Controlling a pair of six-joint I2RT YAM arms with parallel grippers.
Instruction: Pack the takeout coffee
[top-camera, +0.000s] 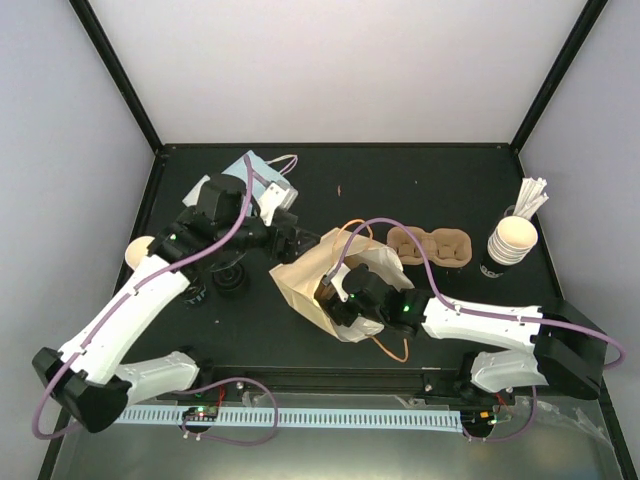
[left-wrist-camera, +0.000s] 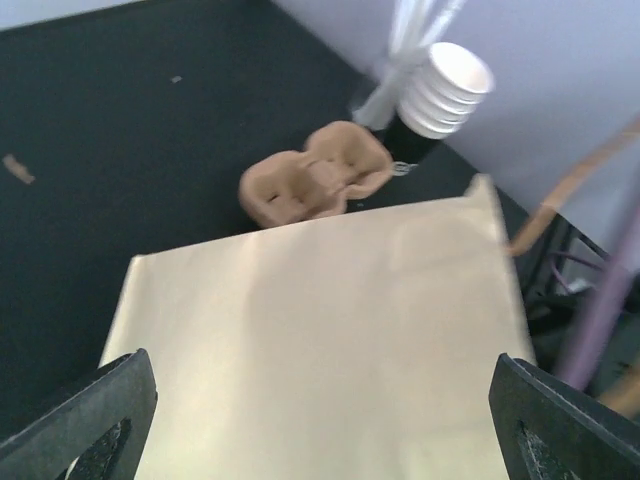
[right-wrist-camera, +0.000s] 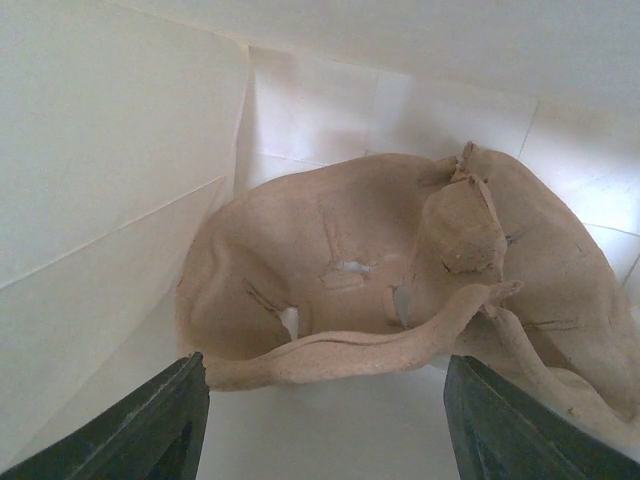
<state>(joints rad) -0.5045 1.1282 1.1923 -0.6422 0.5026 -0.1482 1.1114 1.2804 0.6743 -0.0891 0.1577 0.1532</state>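
— how's the left arm sitting?
— it climbs from the lower left of the overhead view, bends at the upper left and points right at the paper bag (top-camera: 300, 272). the left gripper (left-wrist-camera: 320, 372) is spread wide above the bag's flat side, with nothing in it.
— and the right arm?
— it comes in from the lower right, wrist buried in the bag's mouth. the right gripper (right-wrist-camera: 322, 372) has its fingers well apart with a pulp carrier (right-wrist-camera: 330, 250) rim between them. i can't tell if they pinch it.
— textures?
— the bag is smooth tan kraft, white inside. the carrier is rough, crumpled brown fibre. a second carrier (top-camera: 430, 246) sits right of the bag, near a stack of cups (top-camera: 510, 240) with white sticks.
— the coffee?
— the takeout coffee (top-camera: 139, 250), in dark cups with black lids, stands at the left of the matte black table (top-camera: 420, 180), partly hidden by the left arm, not far from the bag. pale walls all round.
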